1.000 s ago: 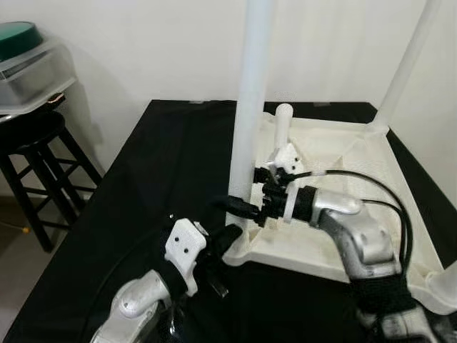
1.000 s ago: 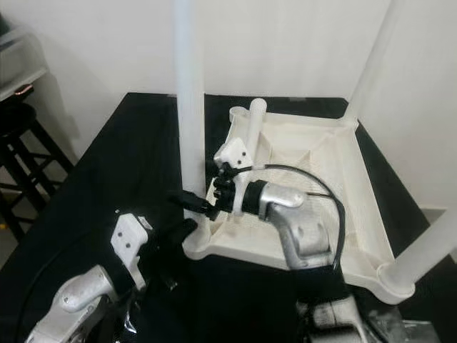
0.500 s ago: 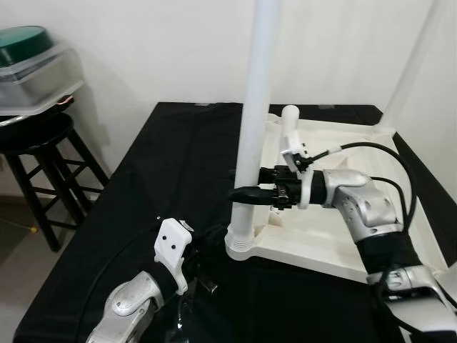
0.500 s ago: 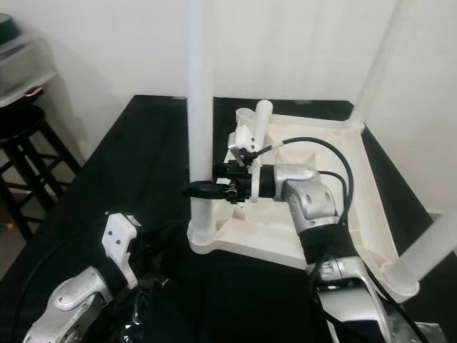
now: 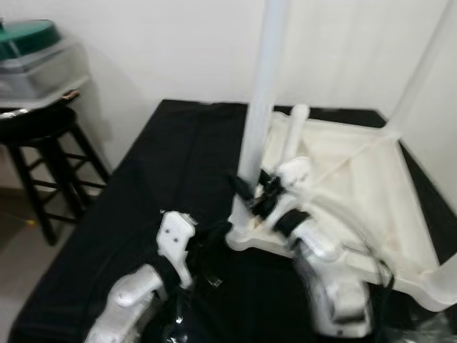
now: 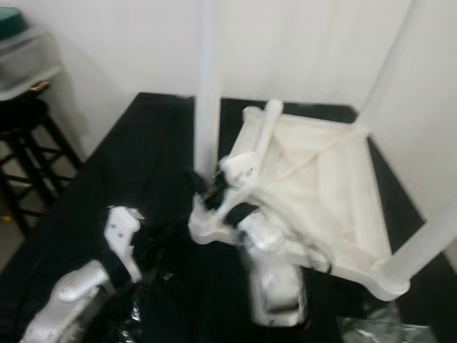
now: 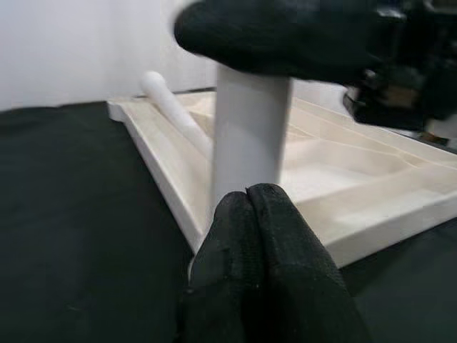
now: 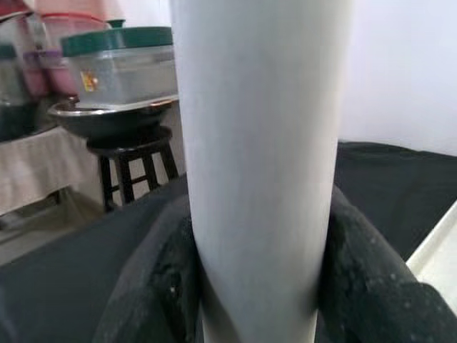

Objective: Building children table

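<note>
- Black round wooden stool (image 5: 43,136), far left beside the black-covered work surface (image 5: 143,186); it carries a clear plastic storage box with a green lid (image 5: 32,61). Well apart from the work, no obstruction.
- Left gripper (image 5: 207,246), held above the black cover just beside the tabletop's near corner; its two black fingers (image 7: 257,236) are pressed together on nothing, tips close against the foot of the leg.
- White plastic tube leg (image 5: 260,121), upright in the near-left corner socket of the upturned tabletop. Right gripper (image 5: 250,193) is clamped round its lower part, a finger on each side of the tube.
- Step in hand, judged: seating this leg. Advice: keep the tube plumb, press or twist straight down, and brace the corner with the left gripper so the tray does not slide.
- White moulded plastic children's tabletop (image 5: 357,179), lying underside up on the cover.
- Loose white leg (image 5: 291,132), lying inside the tray just behind the right gripper; may foul the wrist.
- Two further white legs (image 5: 421,68), standing at the right-hand corners.
</note>
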Robot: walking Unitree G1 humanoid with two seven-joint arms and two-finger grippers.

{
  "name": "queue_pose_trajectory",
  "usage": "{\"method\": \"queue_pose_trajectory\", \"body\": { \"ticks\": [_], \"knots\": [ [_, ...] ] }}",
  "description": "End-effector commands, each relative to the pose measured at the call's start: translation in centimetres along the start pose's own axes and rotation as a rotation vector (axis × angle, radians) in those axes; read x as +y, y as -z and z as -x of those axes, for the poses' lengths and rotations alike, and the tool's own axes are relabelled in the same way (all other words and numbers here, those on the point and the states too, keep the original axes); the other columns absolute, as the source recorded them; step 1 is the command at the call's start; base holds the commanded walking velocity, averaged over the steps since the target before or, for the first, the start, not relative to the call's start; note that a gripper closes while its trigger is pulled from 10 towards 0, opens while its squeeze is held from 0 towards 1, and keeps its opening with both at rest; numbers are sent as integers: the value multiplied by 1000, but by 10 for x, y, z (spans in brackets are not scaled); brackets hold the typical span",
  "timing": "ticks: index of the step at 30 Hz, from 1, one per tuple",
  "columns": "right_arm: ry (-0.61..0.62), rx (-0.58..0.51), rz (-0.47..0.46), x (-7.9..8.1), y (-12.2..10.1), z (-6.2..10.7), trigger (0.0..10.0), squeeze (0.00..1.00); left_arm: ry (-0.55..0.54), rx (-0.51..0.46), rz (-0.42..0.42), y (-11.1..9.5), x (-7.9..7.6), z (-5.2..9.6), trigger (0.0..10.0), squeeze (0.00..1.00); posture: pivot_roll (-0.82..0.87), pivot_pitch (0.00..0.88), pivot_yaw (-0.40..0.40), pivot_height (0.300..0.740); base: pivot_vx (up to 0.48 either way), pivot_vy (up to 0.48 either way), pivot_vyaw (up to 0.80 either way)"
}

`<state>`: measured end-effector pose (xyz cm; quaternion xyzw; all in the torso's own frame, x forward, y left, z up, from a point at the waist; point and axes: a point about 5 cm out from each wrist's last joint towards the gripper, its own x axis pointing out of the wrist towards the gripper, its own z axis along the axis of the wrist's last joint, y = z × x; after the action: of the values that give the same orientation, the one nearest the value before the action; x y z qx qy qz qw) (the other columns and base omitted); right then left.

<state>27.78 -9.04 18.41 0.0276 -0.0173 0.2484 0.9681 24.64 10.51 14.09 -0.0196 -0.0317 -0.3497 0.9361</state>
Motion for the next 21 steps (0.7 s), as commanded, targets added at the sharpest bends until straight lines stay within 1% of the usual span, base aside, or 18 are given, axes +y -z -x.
{"method": "queue_pose_trajectory", "body": {
  "ticks": [1,3,4,5,6,8,9,11,13,14,16,17,18,19,20,21],
  "knots": [
    [41,249,-112,1,52,9,0,0,8,9,-1,1,0,0,10000,0,-99,82,-17,740,0,0,0],
    [27,226,-31,-17,42,-3,0,0,14,11,-5,2,1,-2,10000,0,-86,78,-29,740,0,0,0],
    [27,226,-31,-17,42,-3,0,0,14,11,-5,2,1,-2,10000,0,-86,78,-29,740,0,0,0],
    [15,239,-15,-23,41,-10,0,0,13,13,-2,1,2,-2,10000,0,-79,81,-25,740,0,0,0],
    [18,242,-19,-26,41,-12,10000,0,8,13,-5,1,3,-2,10000,0,-76,81,-23,740,0,0,0],
    [0,224,-37,-27,38,-13,10000,0,4,13,-9,1,3,-2,10000,0,-77,80,-23,740,0,0,0],
    [-30,207,-40,-26,32,-14,10000,1000,1,12,-10,1,4,-2,10000,0,-78,78,-19,740,0,0,0],
    [-58,193,-41,-22,27,-14,10000,1000,-1,12,-9,1,5,-3,10000,0,-78,78,-19,740,0,0,0],
    [-38,197,-36,-18,25,-12,10000,1000,-1,12,-9,1,5,-3,10000,0,-78,79,-18,740,0,0,0],
    [-81,174,-40,-22,20,-15,10000,1000,4,15,-1,1,5,-4,10000,0,-79,78,-14,740,0,0,0],
    [-81,174,-40,-22,20,-15,10000,1000,4,15,-1,1,5,-4,10000,0,-79,78,-14,740,0,0,0],
    [-134,156,-45,-26,15,-18,10000,1000,8,17,4,2,5,-5,10000,0,-76,75,-15,740,0,0,0],
    [-134,156,-45,-26,15,-18,10000,1000,8,17,4,2,5,-5,10000,0,-76,75,-15,740,0,0,0],
    [-221,137,-39,-29,9,-21,10000,1000,12,19,8,2,5,-5,10000,0,-72,73,-24,740,0,0,0],
    [-282,126,-33,-32,5,-23,10000,1000,14,20,10,2,5,-6,10000,0,-72,73,-26,740,0,0,0],
    [-348,120,-4,-34,1,-24,10000,1000,14,20,11,2,5,-7,10000,0,-65,73,-36,740,0,0,0]
  ]
}}
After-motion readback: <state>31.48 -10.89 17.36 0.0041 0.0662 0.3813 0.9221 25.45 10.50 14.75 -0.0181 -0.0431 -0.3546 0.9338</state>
